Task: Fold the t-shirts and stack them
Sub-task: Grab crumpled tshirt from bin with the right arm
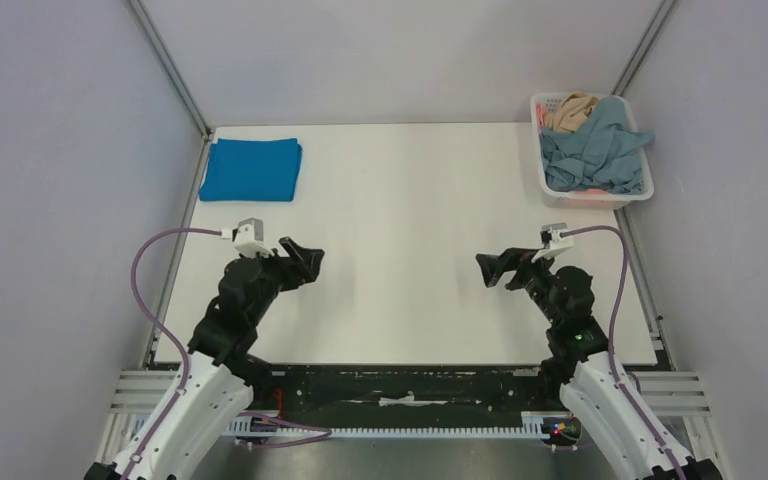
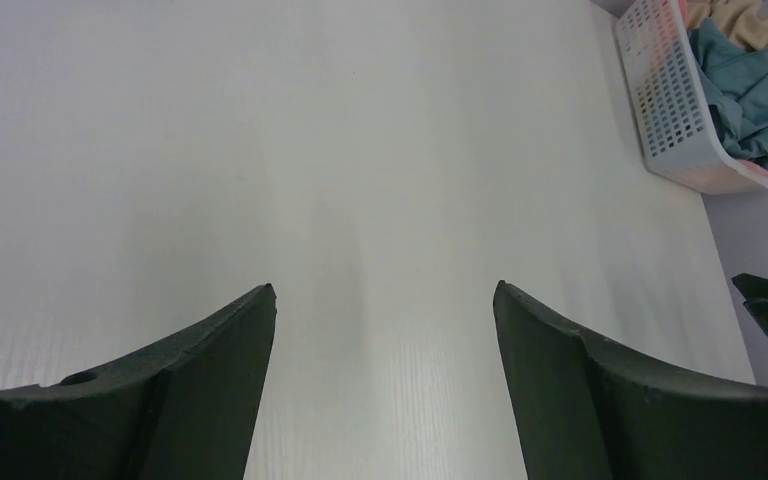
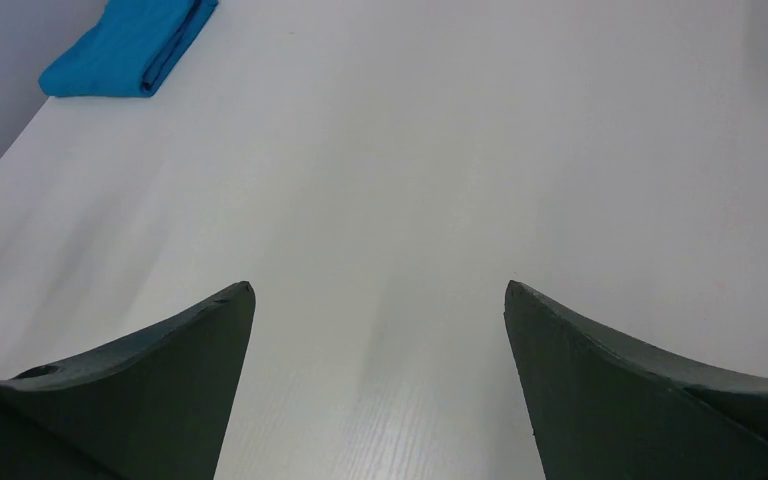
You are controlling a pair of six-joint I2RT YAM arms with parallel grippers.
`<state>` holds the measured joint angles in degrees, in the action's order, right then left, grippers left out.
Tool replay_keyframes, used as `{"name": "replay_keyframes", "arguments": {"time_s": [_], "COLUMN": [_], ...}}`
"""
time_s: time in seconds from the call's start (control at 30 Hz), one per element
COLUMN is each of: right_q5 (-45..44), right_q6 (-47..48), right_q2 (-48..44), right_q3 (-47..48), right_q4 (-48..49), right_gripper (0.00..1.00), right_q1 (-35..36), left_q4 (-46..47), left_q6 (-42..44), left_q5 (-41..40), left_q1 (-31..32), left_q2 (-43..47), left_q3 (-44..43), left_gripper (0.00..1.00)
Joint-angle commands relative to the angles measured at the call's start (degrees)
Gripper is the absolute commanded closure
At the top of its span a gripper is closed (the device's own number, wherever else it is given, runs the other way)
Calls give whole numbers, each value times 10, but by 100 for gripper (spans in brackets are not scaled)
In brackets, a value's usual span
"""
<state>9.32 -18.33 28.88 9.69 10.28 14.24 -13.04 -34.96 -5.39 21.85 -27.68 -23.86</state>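
A bright blue t-shirt (image 1: 251, 169) lies folded at the table's far left corner; it also shows in the right wrist view (image 3: 128, 47). A dusty grey-blue t-shirt (image 1: 595, 150) is heaped in a white basket (image 1: 639, 192) at the far right, over a tan one (image 1: 568, 112) and a sliver of pink. The basket shows in the left wrist view (image 2: 672, 120) with the grey-blue shirt (image 2: 750, 85). My left gripper (image 1: 310, 262) is open and empty above the bare table. My right gripper (image 1: 487, 268) is open and empty, facing it.
The white table (image 1: 410, 230) is walled by grey panels on the left, back and right. A black rail (image 1: 410, 385) runs along the near edge between the arm bases.
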Motion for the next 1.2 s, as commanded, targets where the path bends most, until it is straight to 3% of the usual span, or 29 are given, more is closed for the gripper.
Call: {"name": "replay_keyframes", "arguments": {"time_s": [0.0, 0.17, 0.37, 0.53, 0.9, 1.0, 1.17], "right_q5": [-11, -86, -292, -356, -223, -163, -155], "right_q6": [-22, -35, 40, 100, 112, 137, 176], "right_q2": [25, 107, 280, 383, 626, 707, 796], "right_q3": [70, 168, 382, 488, 672, 746, 800], "right_q4": [40, 31, -100, -140, -119, -125, -133], "right_gripper": [2, 2, 2, 2, 2, 5, 11], "right_q1": [-1, -1, -9, -62, -256, -280, -282], "left_q4": [28, 45, 25, 22, 61, 64, 68], "left_q6": [-18, -16, -16, -21, -23, -21, -27], "left_q5": [5, 15, -8, -34, -66, -80, -127], "left_q1": [-1, -1, -1, -1, -1, -1, -1], "left_q2": [-13, -22, -11, 7, -37, -63, -97], "left_q3": [-4, -2, -7, 3, 10, 6, 2], "left_gripper": [14, 14, 14, 14, 14, 14, 14]}}
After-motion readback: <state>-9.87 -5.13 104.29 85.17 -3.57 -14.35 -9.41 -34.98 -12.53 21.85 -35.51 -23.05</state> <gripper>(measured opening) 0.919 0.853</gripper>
